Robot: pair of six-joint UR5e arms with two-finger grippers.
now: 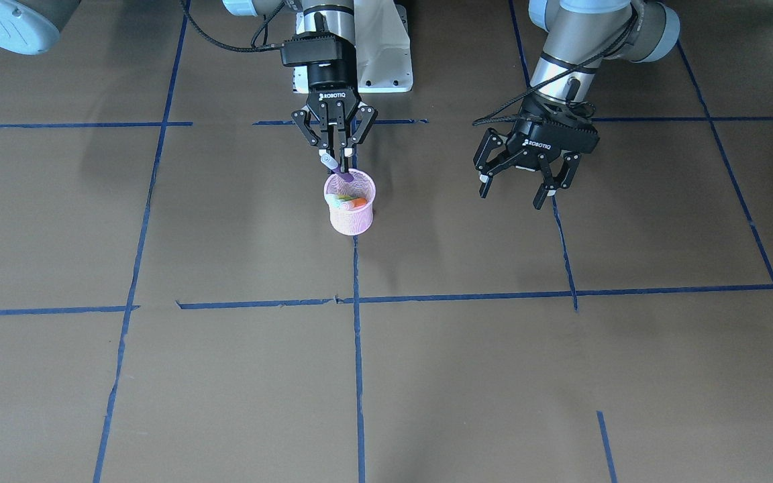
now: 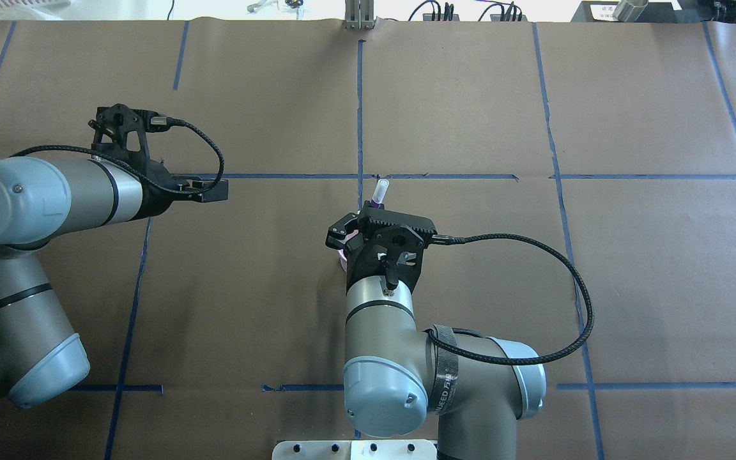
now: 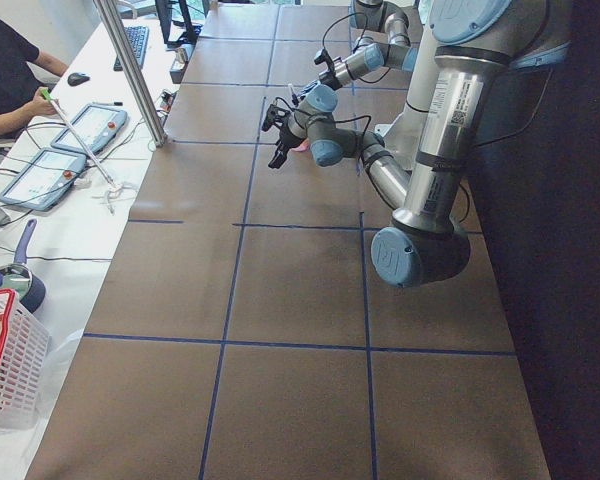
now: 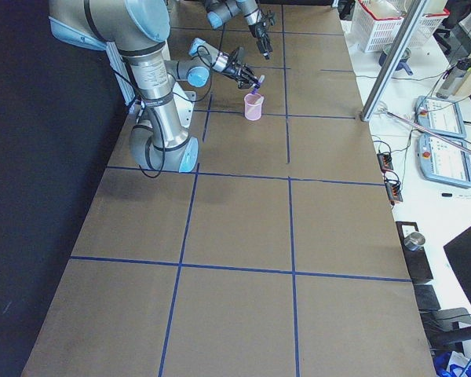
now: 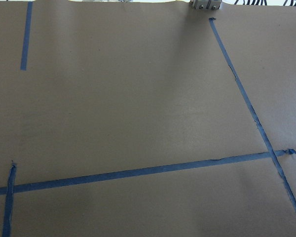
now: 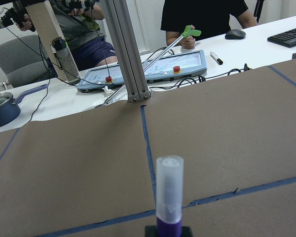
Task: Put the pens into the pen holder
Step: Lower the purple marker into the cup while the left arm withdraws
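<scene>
Nearest your side of the table, the pink mesh pen holder stands upright on the blue tape line, about mid-table. Two of the three pens already lie inside it, leaning across the mouth: the orange pen and the green pen, pale caps toward the rim.

Just behind it, the purple pen is the last one out. It is tilted, with its translucent cap up and its purple end dipping over the far rim. The right gripper has its fingers pinched on it just below the cap. I judge the task nearly done, with only the release left.

Farther off, toward the robot's left and well apart from the holder, the left gripper hovers spread wide and empty.
</scene>
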